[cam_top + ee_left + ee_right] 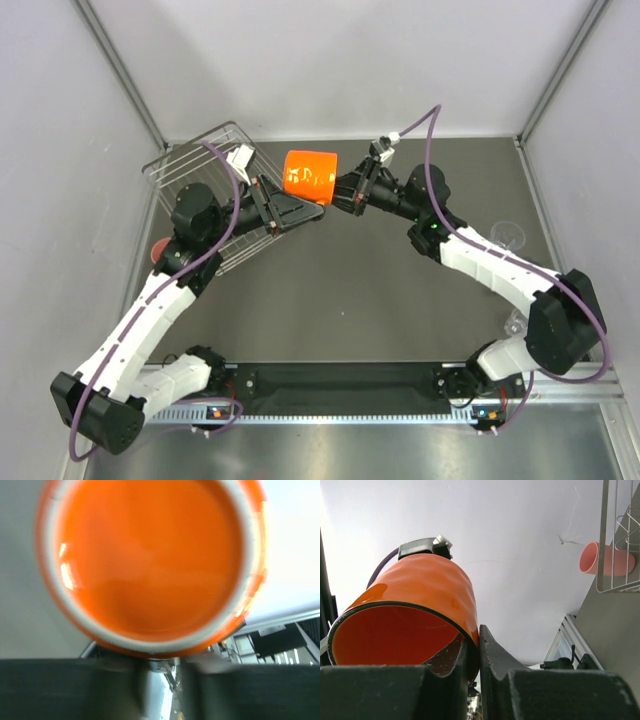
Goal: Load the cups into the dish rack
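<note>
While the right arm stretches in a long, low bend toward the dish rack (205, 165), the right tool (341, 191) is pinched onto the wall of the orange mug (308, 175) at its rim. One finger (492, 665) is outside the wall and the other is inside the mouth. The mug hangs on its side in the air, just beside the rack's right corner and outside it, with its mouth turned away from the rack.

The left arm rises from its base, folds at the elbow and lies across the rack's near side. The left tool (314, 206) points at the mug's closed end from the rack side. From the left wrist that end fills the view as a flat orange disc with a pale ring round it. The dark fingers sit blurred under its lower edge, and I cannot tell whether they grip the mug or only stand close.

The mug is glossy, its side gently dimpled, with a thin dark line along the lip. The rack is thin silver wire, square and shallow, with a grid bottom.

A pinkish-red cup (158, 250) sits just beside the rack's near left edge, partly hidden by the left arm. A clear tumbler (508, 237) and a second clear tumbler (516, 320) stand well apart from the rack, beyond the right arm, on the dark grey surface (350, 300).
</note>
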You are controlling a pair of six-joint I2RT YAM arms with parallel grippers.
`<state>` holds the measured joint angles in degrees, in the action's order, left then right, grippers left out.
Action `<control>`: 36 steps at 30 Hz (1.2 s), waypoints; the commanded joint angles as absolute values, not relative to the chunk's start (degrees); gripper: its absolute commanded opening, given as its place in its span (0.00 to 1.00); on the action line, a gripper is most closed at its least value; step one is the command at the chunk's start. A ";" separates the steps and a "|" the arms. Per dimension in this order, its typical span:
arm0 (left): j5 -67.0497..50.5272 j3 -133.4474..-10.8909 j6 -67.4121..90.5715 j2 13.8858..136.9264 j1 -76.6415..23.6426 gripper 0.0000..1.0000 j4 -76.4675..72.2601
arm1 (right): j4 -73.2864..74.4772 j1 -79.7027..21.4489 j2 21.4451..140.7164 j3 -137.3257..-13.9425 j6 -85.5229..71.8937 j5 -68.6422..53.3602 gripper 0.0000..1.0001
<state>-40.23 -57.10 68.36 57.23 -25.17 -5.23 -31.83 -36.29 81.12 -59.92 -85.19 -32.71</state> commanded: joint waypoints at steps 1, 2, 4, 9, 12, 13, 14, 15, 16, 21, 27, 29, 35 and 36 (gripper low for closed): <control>-38.94 -57.48 68.99 55.64 -25.31 0.24 -12.83 | -36.74 -38.76 82.17 -63.81 -84.02 -34.71 0.00; -38.50 -57.31 69.17 55.37 -25.31 0.00 -13.09 | -36.65 -39.19 82.44 -64.42 -83.94 -34.98 0.00; -37.36 -56.96 69.43 54.23 -25.31 0.00 -12.66 | -35.08 -39.64 82.97 -65.30 -82.80 -35.94 0.00; -31.39 -54.58 70.05 49.75 -25.22 0.00 -10.91 | -29.98 -39.90 82.80 -66.80 -79.11 -36.74 0.02; -28.75 -54.58 68.65 48.26 -25.14 0.00 -5.99 | -25.41 -39.81 82.09 -67.23 -75.69 -36.13 0.07; -28.39 -54.93 68.29 48.16 -25.14 0.00 -5.11 | -22.36 -39.73 81.65 -67.50 -74.72 -35.86 0.20; -28.13 -55.28 67.42 48.25 -25.14 0.00 -3.10 | -20.58 -39.64 81.56 -68.02 -73.66 -35.69 0.29; -27.86 -55.63 66.72 48.25 -25.05 0.00 -2.21 | -18.91 -39.46 81.30 -68.20 -71.56 -35.25 0.35; -27.17 -56.94 64.97 48.34 -25.14 0.00 -0.72 | -16.03 -39.38 80.78 -68.29 -70.50 -34.90 0.42; -22.94 -63.62 56.35 49.22 -25.14 0.00 12.80 | -0.21 -36.13 76.92 -66.98 -64.96 -30.24 0.55; -13.38 -73.63 45.89 53.25 -25.14 0.00 30.63 | 23.14 -29.28 69.89 -65.74 -57.32 -24.27 0.56; -7.16 -75.75 42.03 55.71 -25.14 0.00 33.30 | 28.80 -27.16 67.95 -66.79 -52.77 -21.90 0.54; 10.36 -83.05 33.06 64.24 -24.79 0.00 40.17 | 50.08 -26.37 62.50 -76.45 -38.79 -11.36 0.54; 12.98 -83.93 31.92 65.47 -24.44 0.00 39.82 | 53.84 -26.45 61.27 -77.60 -37.45 -10.29 0.54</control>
